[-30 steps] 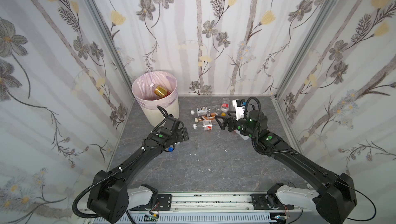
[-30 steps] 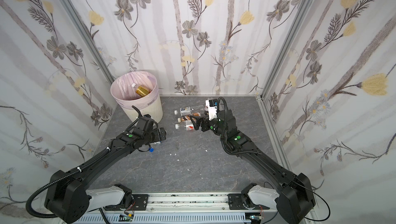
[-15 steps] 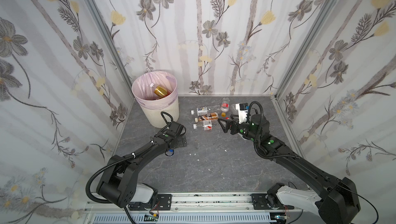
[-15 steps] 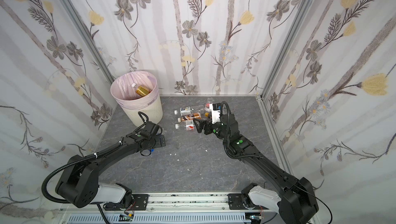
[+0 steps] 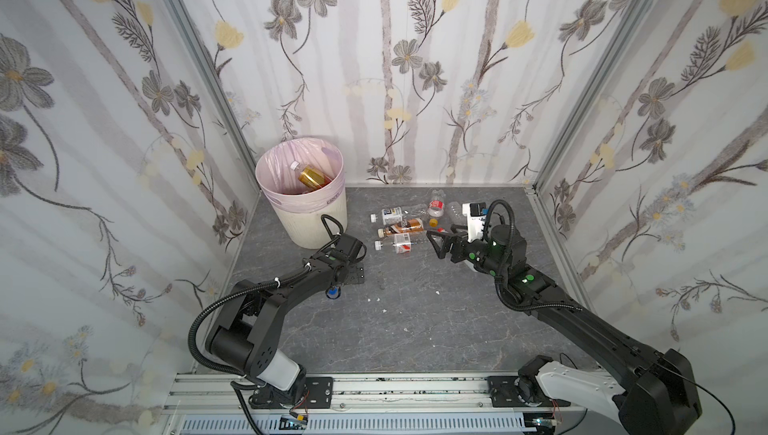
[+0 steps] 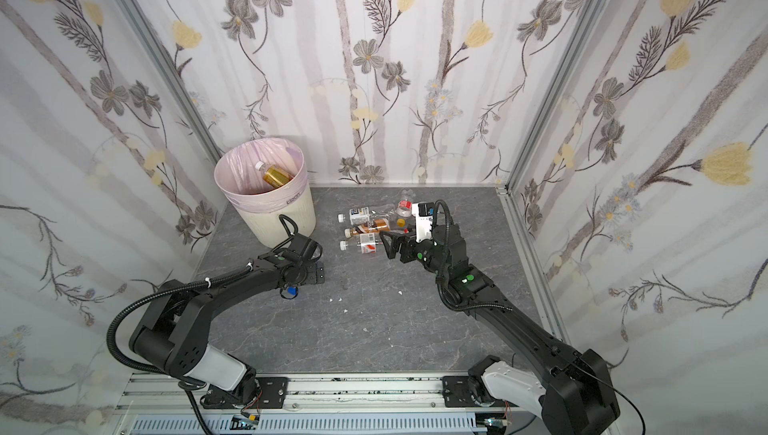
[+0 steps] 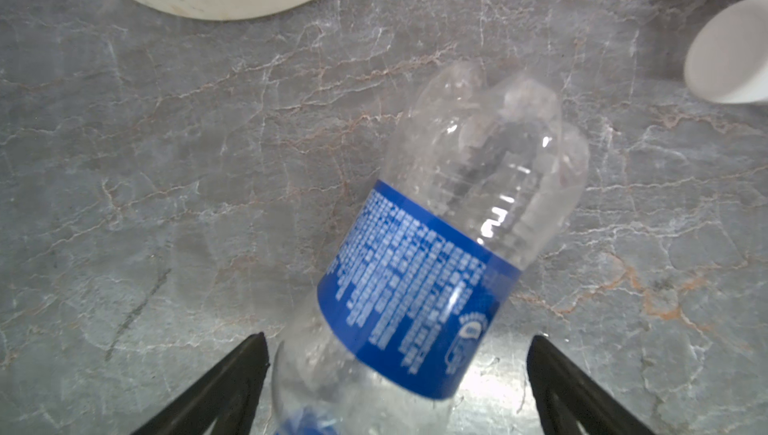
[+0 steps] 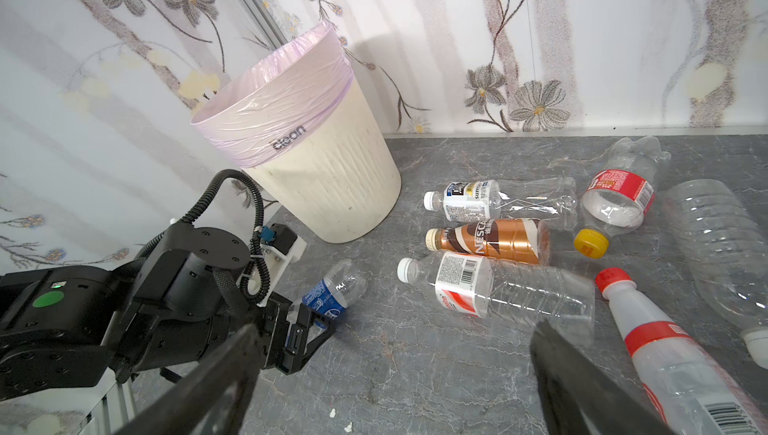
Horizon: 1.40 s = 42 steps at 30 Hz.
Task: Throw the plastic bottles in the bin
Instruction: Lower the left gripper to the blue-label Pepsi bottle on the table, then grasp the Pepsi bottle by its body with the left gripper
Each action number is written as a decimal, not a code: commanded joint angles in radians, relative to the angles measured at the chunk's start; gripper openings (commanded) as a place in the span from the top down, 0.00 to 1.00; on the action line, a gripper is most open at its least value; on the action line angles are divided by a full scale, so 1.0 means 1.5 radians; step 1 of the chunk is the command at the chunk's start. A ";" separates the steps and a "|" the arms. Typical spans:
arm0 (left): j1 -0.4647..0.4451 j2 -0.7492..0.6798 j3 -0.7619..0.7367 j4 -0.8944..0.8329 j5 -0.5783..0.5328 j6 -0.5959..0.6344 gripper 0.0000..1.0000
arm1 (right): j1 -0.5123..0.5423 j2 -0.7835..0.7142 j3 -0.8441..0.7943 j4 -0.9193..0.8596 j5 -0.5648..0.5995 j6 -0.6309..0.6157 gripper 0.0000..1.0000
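Left arm (image 5: 291, 283) covers most of blue-labelled bottle (image 5: 332, 292).

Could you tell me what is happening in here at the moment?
Two robot arms are clearing plastic bottles into the bin. The left gripper, jaws open, is low over a clear blue-labelled bottle lying near the bin, not yet gripping it. The right gripper, also open and empty, hovers by the main cluster, nearest a red-and-white-labelled bottle. A gold-labelled bottle already lies in the bin.
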 commanded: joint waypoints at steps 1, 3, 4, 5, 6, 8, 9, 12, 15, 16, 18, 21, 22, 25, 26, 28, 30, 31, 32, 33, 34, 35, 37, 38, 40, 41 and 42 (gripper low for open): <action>-0.003 0.020 0.017 0.017 -0.022 0.007 0.03 | -0.004 -0.008 -0.008 0.034 -0.010 0.009 0.00; -0.006 0.033 0.024 0.018 -0.025 0.006 0.04 | -0.007 -0.011 -0.010 0.034 -0.009 0.009 0.00; -0.007 0.038 0.026 0.018 -0.027 0.006 0.06 | -0.009 -0.012 -0.010 0.034 -0.009 0.009 0.00; -0.009 0.042 0.027 0.019 -0.028 0.008 0.08 | -0.010 -0.013 -0.010 0.034 -0.007 0.010 0.00; -0.011 0.047 0.029 0.019 -0.032 0.009 0.09 | -0.013 -0.014 -0.010 0.035 -0.005 0.014 0.00; -0.014 0.050 0.026 0.019 -0.035 0.010 0.13 | -0.017 -0.014 -0.010 0.039 -0.001 0.019 0.00; -0.016 0.050 0.024 0.020 -0.036 0.008 0.14 | -0.018 -0.014 -0.010 0.040 0.000 0.022 0.00; -0.018 0.052 0.017 0.024 -0.041 0.008 0.20 | -0.024 -0.008 -0.010 0.044 -0.001 0.030 0.00; -0.021 0.053 0.014 0.029 -0.040 0.012 0.28 | -0.027 -0.001 -0.031 0.048 -0.005 0.038 0.00; -0.021 0.052 0.014 0.030 -0.040 0.014 0.30 | -0.028 0.000 -0.032 0.050 -0.006 0.040 0.00; -0.024 0.051 0.014 0.037 -0.038 0.018 0.37 | -0.030 0.002 -0.034 0.051 -0.005 0.043 0.00; -0.032 0.051 0.013 0.044 -0.036 0.022 0.39 | -0.032 0.007 -0.035 0.052 -0.004 0.049 0.00; -0.034 0.051 0.013 0.046 -0.036 0.022 0.40 | -0.032 0.009 -0.035 0.052 -0.003 0.050 0.00; -0.050 0.042 0.008 0.060 -0.036 0.024 0.43 | -0.034 0.021 -0.033 0.049 -0.001 0.053 0.00; -0.055 0.036 0.005 0.067 -0.036 0.024 0.44 | -0.034 0.026 -0.031 0.048 0.000 0.055 0.00; -0.067 0.022 -0.001 0.082 -0.034 0.026 0.45 | -0.036 0.033 -0.030 0.048 0.000 0.065 0.00; -0.079 -0.001 -0.007 0.100 -0.033 0.027 0.45 | -0.038 0.039 -0.030 0.055 -0.009 0.077 0.00; -0.085 -0.015 -0.010 0.109 -0.029 0.031 0.45 | -0.039 0.041 -0.030 0.059 -0.012 0.081 0.00; -0.094 -0.033 -0.011 0.122 -0.027 0.036 0.45 | -0.039 0.042 -0.029 0.063 -0.017 0.086 0.00; -0.104 -0.050 -0.011 0.135 -0.025 0.043 0.45 | -0.039 0.044 -0.028 0.067 -0.023 0.089 0.00; -0.111 -0.069 -0.010 0.147 -0.025 0.049 0.45 | -0.038 0.046 -0.026 0.068 -0.030 0.091 0.00; -0.120 -0.089 -0.010 0.164 -0.026 0.055 0.45 | -0.039 0.048 -0.024 0.071 -0.038 0.095 0.00; -0.135 -0.127 -0.011 0.199 -0.023 0.069 0.45 | -0.039 0.051 -0.022 0.088 -0.061 0.106 0.00; -0.141 -0.147 -0.013 0.222 -0.021 0.078 0.45 | -0.039 0.052 -0.020 0.095 -0.068 0.111 0.00; -0.147 -0.180 -0.020 0.263 -0.018 0.089 0.45 | -0.038 0.056 -0.020 0.113 -0.090 0.125 0.00; -0.149 -0.196 -0.023 0.284 -0.013 0.094 0.45 | -0.038 0.058 -0.003 0.120 -0.101 0.133 0.00; -0.151 -0.199 -0.024 0.302 -0.008 0.101 0.45 | -0.038 0.061 0.009 0.128 -0.112 0.140 0.00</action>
